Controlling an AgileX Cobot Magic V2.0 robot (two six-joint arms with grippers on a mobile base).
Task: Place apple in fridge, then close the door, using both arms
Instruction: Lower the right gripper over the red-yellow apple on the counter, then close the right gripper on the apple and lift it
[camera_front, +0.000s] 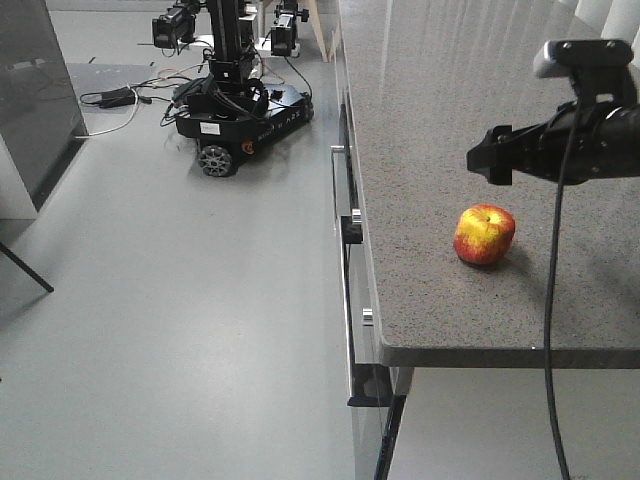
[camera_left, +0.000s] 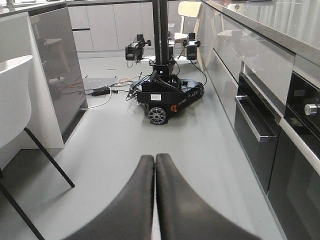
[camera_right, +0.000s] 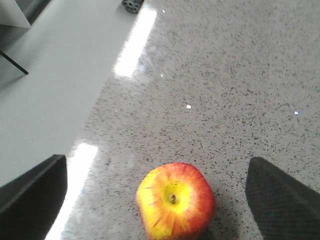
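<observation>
approach stage: my right claw (camera_right: 155, 169) hangs wide open and empty above the apple (camera_right: 175, 202) on the countertop (camera_right: 240, 75); my left claw (camera_left: 155, 162) is pressed closed, empty. next, i judge: descend, then grip.

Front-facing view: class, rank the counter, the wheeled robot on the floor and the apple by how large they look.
1. counter
2. wheeled robot, though it stands farther from the camera
3. apple
</observation>
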